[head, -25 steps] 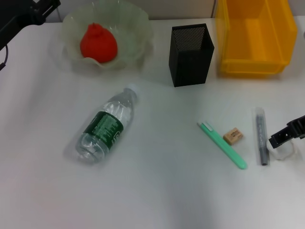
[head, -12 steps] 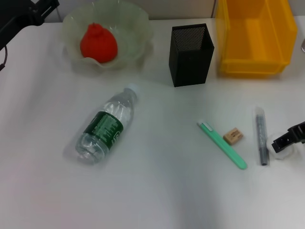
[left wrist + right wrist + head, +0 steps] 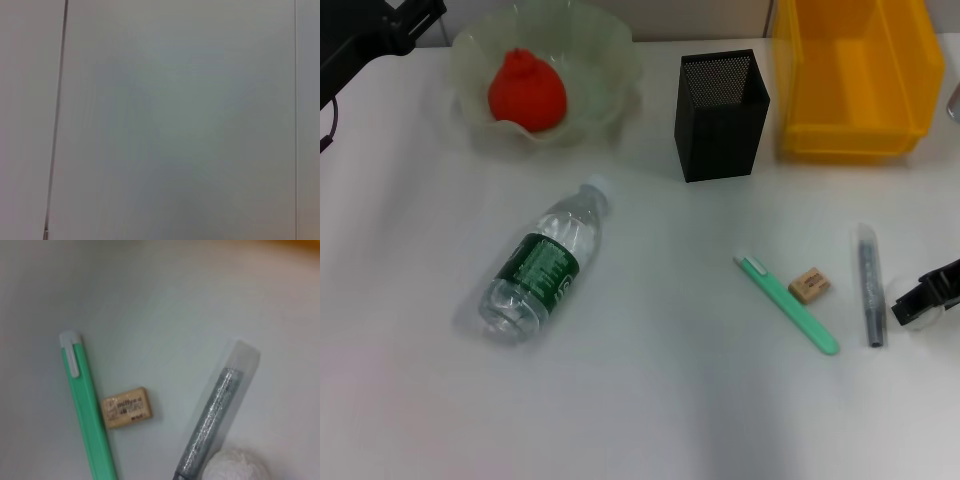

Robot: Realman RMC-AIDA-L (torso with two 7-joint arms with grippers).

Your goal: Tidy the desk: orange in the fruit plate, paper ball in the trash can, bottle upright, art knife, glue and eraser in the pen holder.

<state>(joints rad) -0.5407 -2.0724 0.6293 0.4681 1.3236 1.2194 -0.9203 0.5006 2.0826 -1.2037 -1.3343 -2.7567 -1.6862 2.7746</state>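
Low at the right edge of the head view, the right claw (image 3: pixel 928 298) sits just above the white table (image 3: pixel 670 400), its dark tip over the small white wrinkled paper ball (image 3: pixel 912 312); whether it grips the ball or is released, cannot tell. Left claw (image 3: pixel 405 18) is parked at the far left corner beside the pale green scalloped fruit plate (image 3: pixel 610 60), which holds the red-orange knobby orange (image 3: pixel 525 90); it is empty, but whether it is open or closed also cannot be told.

Clear plastic bottle with dark green label (image 3: pixel 542 262) lies on its side, white cap toward the plate. Black mesh square pen holder (image 3: pixel 720 115) stands next to the bright yellow rectangular trash can (image 3: pixel 850 75).

Right wrist view alone shows print on the tiny tan eraser (image 3: pixel 126 407), lying between the green slim art knife (image 3: pixel 90 412) and the silver glitter glue tube (image 3: pixel 212 427), with the paper ball touching the tube's end. Left wrist view shows only a blank pale surface.
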